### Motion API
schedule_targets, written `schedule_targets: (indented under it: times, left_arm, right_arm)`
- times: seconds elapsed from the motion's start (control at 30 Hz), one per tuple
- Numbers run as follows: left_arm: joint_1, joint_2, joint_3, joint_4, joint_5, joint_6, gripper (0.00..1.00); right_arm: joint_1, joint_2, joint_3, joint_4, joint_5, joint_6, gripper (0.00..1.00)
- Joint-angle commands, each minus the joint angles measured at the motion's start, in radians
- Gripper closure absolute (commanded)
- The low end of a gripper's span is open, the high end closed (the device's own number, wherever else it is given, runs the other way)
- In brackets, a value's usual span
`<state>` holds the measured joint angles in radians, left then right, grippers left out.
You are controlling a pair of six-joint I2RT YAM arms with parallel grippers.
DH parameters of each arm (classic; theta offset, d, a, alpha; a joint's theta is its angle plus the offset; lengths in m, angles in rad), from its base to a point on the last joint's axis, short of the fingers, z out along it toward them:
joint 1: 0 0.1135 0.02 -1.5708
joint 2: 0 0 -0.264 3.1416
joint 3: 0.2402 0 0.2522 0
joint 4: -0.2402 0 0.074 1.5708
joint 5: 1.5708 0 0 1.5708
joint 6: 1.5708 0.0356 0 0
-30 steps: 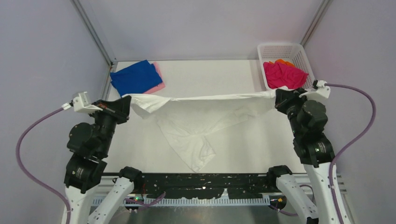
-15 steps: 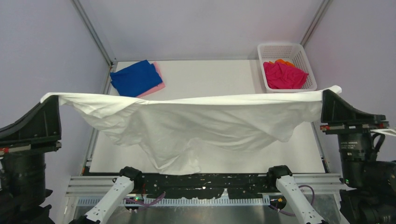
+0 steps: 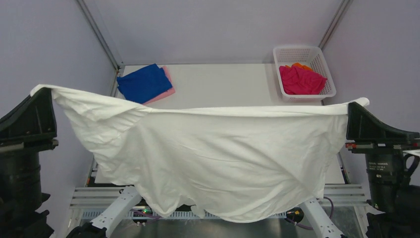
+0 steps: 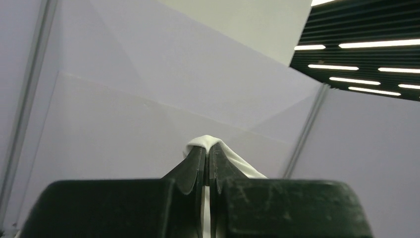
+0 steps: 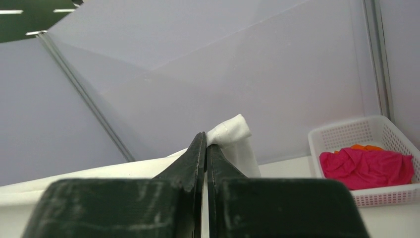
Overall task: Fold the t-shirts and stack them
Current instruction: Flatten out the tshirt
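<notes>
While both arms hold it up, the white shirt (image 3: pixel 213 158) hangs as a wide sheet between them, well above the table (image 3: pixel 223 84). The left gripper (image 4: pixel 206 153) is pinched tight on one top corner and the right gripper (image 5: pixel 205 141) on the other, with a nub of white cloth poking past each pair of tips. Its taut top edge is the long axis, running straight across from my left to my right, parallel to the table's near edge. The rest of the cloth drops below both grippers, over the near edge. Neither arm is nearer, since each has an end.

I judge the next move is a joint one: carry it forward and lay it flat mid-table, keeping the two ends level. I can't tell whether I've got the hem or the shoulders.

Count: five shirts.
- One white shirt, in the air.
- Two folded at the far left corner, the blue shirt (image 3: pixel 143 83) lying on the pink shirt (image 3: pixel 170 89).
- Two loose in the one basket (image 3: pixel 297 52) at the far right corner, the magenta shirt (image 3: pixel 299 80) and the orange shirt (image 3: pixel 301 65) behind it.
</notes>
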<state>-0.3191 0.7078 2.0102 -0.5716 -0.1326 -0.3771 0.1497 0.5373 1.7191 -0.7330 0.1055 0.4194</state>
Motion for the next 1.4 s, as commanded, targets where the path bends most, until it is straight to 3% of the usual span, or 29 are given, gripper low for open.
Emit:
schedule_targets:
  times: [0.0,0.17,0.27,0.37,0.43,0.5,0.57,0.63,0.67,0.7,0.73,0.97,1.1,1.23,1.37]
  left_arm:
    - [0.0,0.143,-0.156,0.087,-0.212,0.099,1.0]
    - [0.008,0.359,-0.326,0.199,-0.385,0.198,1.0]
    - [0.041,0.555,-0.393,0.248,-0.343,0.216,1.0]
    - [0.066,0.809,-0.366,0.232,-0.272,0.193,0.99]
    - [0.069,0.994,-0.282,0.183,-0.246,0.185,0.87]
    - [0.07,1.191,-0.142,0.089,-0.2,0.183,0.66]
    - [0.071,1.391,0.064,-0.047,-0.175,0.178,0.42]
    - [0.07,1.517,0.246,-0.179,-0.173,0.163,0.24]
    - [0.071,1.555,0.308,-0.219,-0.172,0.161,0.14]
    - [0.071,1.571,0.331,-0.235,-0.172,0.16,0.03]
    - [0.071,1.567,0.325,-0.229,-0.172,0.156,0.01]
    - [0.071,1.352,-0.002,-0.113,-0.092,0.033,0.0]
    - [0.071,1.262,-0.178,-0.106,-0.027,-0.051,0.0]
    - [0.073,1.237,-0.295,-0.042,0.066,-0.111,0.0]
    - [0.09,1.257,-0.366,0.004,0.157,-0.183,0.0]
  right_arm:
    - [0.002,0.092,-0.116,0.069,0.081,-0.029,0.95]
    - [0.002,0.202,-0.374,0.198,0.175,-0.031,0.95]
    - [0.002,0.296,-0.515,0.332,0.22,-0.027,0.95]
    - [0.0,0.465,-0.672,0.463,0.221,-0.013,0.95]
    - [-0.006,0.605,-0.729,0.565,0.207,-0.003,0.95]
    - [-0.018,0.768,-0.731,0.637,0.182,0.005,0.89]
    - [-0.029,0.934,-0.663,0.631,0.158,0.013,0.65]
    - [-0.037,1.073,-0.552,0.551,0.155,0.019,0.28]
    - [-0.038,1.134,-0.49,0.528,0.159,0.018,0.19]
    - [-0.038,1.155,-0.466,0.499,0.16,0.016,0.06]
    - [-0.038,1.173,-0.441,0.494,0.161,0.015,0.02]
    - [-0.038,1.082,-0.531,0.511,0.104,0.018,0.05]
    - [-0.038,0.999,-0.662,0.576,-0.039,0.029,0.05]
    - [-0.037,0.958,-0.766,0.642,-0.201,0.033,0.05]
    - [-0.036,0.957,-0.813,0.66,-0.237,0.036,0.05]
